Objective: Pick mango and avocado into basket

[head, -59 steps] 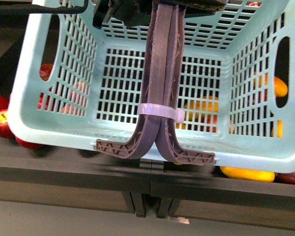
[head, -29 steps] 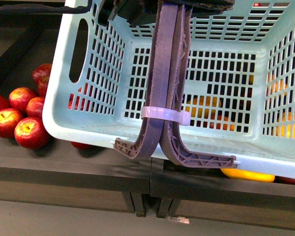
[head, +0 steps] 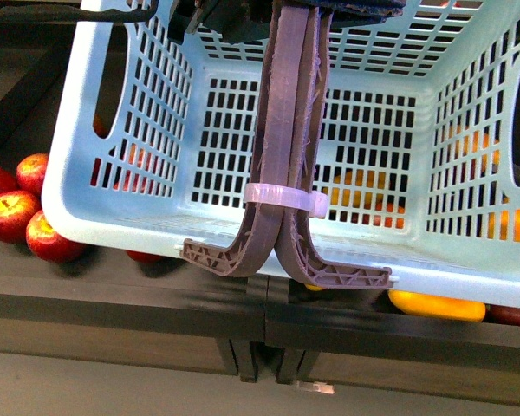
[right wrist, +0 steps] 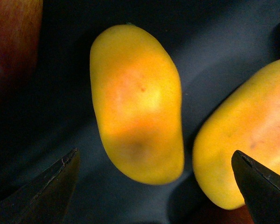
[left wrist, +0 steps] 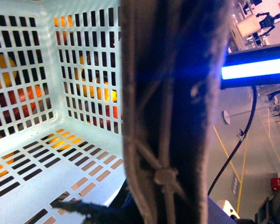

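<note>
Basket (head: 468, 277) of pale blue slotted plastic hangs tilted over the dark shelf (head: 156, 299), empty, its mouth kept free for fruit. Glossy red apples (head: 9, 217) crowd the shelf's left end. At the middle, the left claw (head: 293, 10) looks clamped on the ribbed brown handles (head: 282, 130), cinched with a white tie (head: 286, 199), carrying the load. Toward the right, a smooth oval yellow mango (right wrist: 137, 102) lies on the shelf, a second mango (right wrist: 238, 140) just beside it; the right claw (right wrist: 154, 198) hovers above, fingers spread wide to straddle it. No avocado shows.
</note>
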You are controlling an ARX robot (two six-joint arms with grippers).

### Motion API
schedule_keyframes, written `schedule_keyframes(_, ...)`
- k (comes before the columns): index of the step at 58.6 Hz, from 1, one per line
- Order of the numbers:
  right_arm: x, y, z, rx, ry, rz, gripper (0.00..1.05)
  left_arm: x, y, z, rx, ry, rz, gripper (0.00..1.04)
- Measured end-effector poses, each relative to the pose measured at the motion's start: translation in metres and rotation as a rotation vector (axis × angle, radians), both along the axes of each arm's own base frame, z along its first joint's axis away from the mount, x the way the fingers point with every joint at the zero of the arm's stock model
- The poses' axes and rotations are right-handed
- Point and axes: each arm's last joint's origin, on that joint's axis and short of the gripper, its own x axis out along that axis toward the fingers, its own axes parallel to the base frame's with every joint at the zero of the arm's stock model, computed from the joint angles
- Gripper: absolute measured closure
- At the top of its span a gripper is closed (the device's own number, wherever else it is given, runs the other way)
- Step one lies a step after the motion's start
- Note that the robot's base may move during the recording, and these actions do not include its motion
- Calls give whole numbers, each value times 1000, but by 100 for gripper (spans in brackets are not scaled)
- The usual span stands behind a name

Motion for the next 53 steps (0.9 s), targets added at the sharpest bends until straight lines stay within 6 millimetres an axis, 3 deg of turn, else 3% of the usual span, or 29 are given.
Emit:
schedule_keyframes(18, 26, -3, -28, 59, 41, -107, 9, 0, 0, 0, -2, 1, -4, 99)
schedule_keyframes(39, 45, -9, -37, 53, 24, -134, 9, 0, 0, 0, 0, -1, 0, 99)
schedule_keyframes(53, 45, -13, -38, 60, 24, -139, 35, 0, 0, 0, 0, -1, 0, 99)
